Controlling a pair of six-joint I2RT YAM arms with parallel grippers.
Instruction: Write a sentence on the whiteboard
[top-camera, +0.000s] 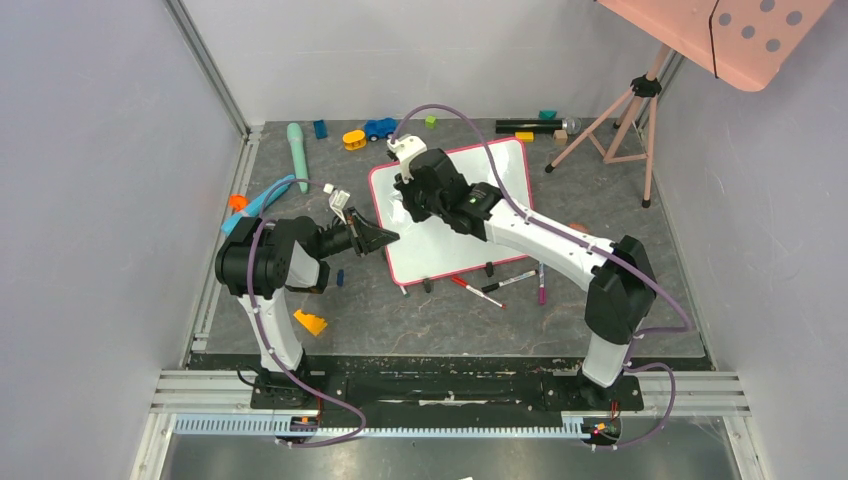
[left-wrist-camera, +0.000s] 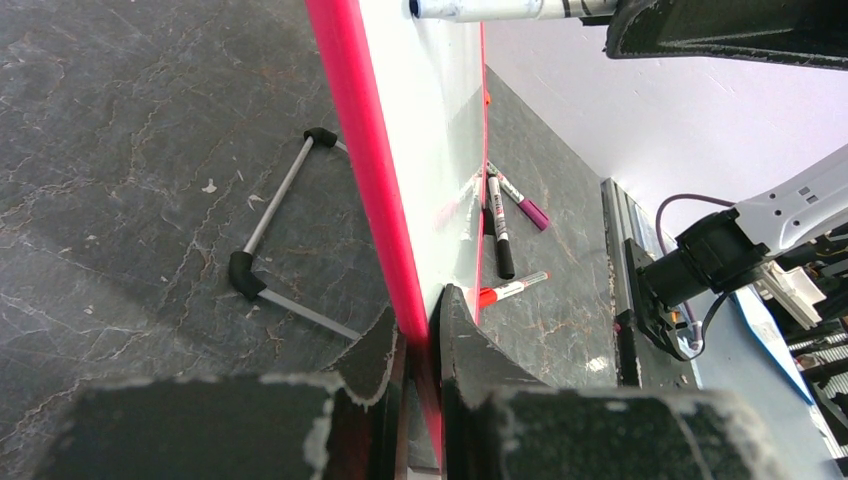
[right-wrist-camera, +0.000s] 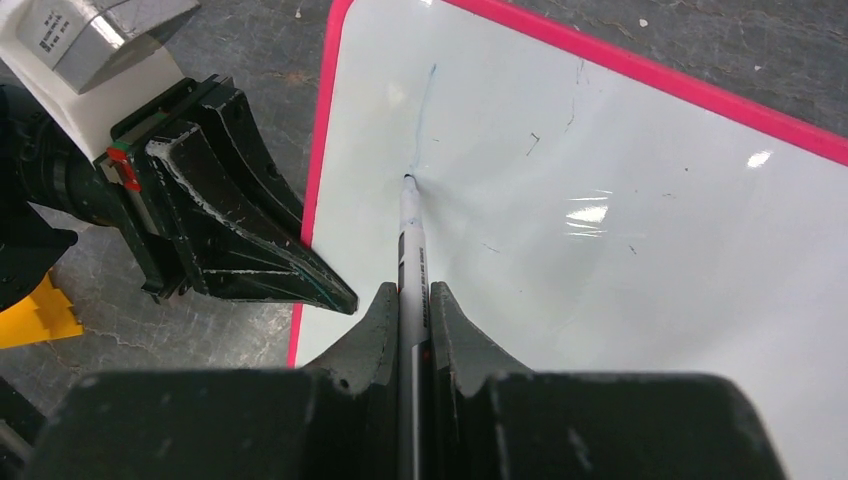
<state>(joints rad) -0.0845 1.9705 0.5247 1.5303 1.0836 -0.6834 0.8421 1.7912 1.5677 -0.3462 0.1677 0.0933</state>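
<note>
One left end effector (left-wrist-camera: 422, 312) clamps whiteboard (left-wrist-camera: 432, 120).

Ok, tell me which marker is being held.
The marker clamped in the right end effector, tip on the whiteboard; the red marker, black marker and purple marker lie loose on the table.

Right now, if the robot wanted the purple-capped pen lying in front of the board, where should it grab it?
Likely the barrel of the purple-capped pen near its cap, from straight above, pinching across its width. It lies flat on the table, so only its long sides are grippable, and the cap end sits clear of the black pen.
</note>
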